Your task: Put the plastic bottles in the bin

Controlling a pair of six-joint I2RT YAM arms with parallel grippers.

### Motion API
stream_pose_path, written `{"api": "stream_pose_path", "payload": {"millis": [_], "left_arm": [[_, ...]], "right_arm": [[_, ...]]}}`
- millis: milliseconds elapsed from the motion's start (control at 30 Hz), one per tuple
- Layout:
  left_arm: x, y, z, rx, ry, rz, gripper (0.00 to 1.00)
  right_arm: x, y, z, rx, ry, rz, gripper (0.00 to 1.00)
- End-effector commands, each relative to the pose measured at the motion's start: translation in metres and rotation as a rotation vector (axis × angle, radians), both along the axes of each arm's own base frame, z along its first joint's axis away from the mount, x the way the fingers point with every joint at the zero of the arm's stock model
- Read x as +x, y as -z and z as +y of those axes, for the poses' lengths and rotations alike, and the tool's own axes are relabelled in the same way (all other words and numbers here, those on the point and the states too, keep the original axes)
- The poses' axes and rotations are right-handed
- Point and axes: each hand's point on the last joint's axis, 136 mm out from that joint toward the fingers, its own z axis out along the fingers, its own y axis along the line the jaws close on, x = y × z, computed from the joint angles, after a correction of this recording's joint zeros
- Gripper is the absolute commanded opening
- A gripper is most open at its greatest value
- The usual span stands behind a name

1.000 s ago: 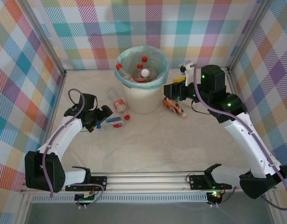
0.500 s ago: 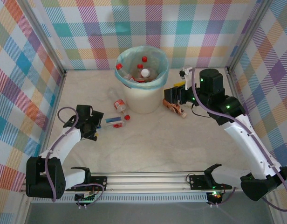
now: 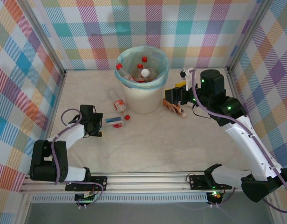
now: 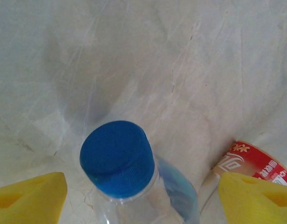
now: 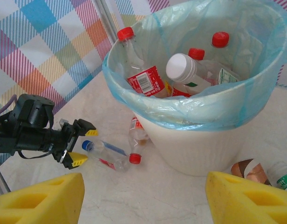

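Yellow-tipped and parted, the left gripper [image 3: 100, 127] lies low at the middle left of the overhead view. One finger sits on each side of the neck of a blue-capped bottle [image 3: 113, 122]. Its wrist view shows a gap on both sides, so nothing is clamped. The right gripper [image 3: 169, 99] hangs right of centre, just beside the bin, its jaws spread wide around nothing.

The pale marbled table [image 3: 153, 149] fills the middle of the overhead view. The bin [image 3: 144, 103] is cream-white, with a light blue bag [image 3: 160, 78] folded over its rim, and stands at upper centre. Several bottles [image 5: 146, 79] with red labels and red or white caps lie inside it.

A crushed bottle [image 3: 177, 108] with a coppery label lies on the table just right of the bin, below the right gripper. A red-labelled bottle [image 3: 119, 105] lies just left of the bin, its red cap toward the bottom of the frame. The blue-capped bottle lies just below it, cap pointing left.
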Motion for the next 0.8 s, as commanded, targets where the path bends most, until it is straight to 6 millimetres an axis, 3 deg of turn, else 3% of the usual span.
{"api": "stream_pose_path", "payload": {"millis": [0, 433, 633, 767], "left_arm": [[0.002, 0.006, 0.003, -0.029, -0.035, -0.004, 0.73], [0.003, 0.013, 0.011, -0.043, -0.071, -0.009, 0.38], [0.004, 0.012, 0.013, -0.052, -0.073, -0.025, 0.11], [0.005, 0.005, 0.016, -0.045, -0.073, -0.045, 0.09]], "right_arm": [[-0.004, -0.004, -0.004, -0.020, 0.001, -0.036, 0.70], [-0.003, -0.011, -0.006, -0.037, 0.004, -0.059, 0.70], [-0.004, -0.012, -0.007, -0.035, 0.007, -0.058, 0.70], [-0.004, -0.015, -0.008, -0.030, 0.009, -0.061, 0.70]]}}
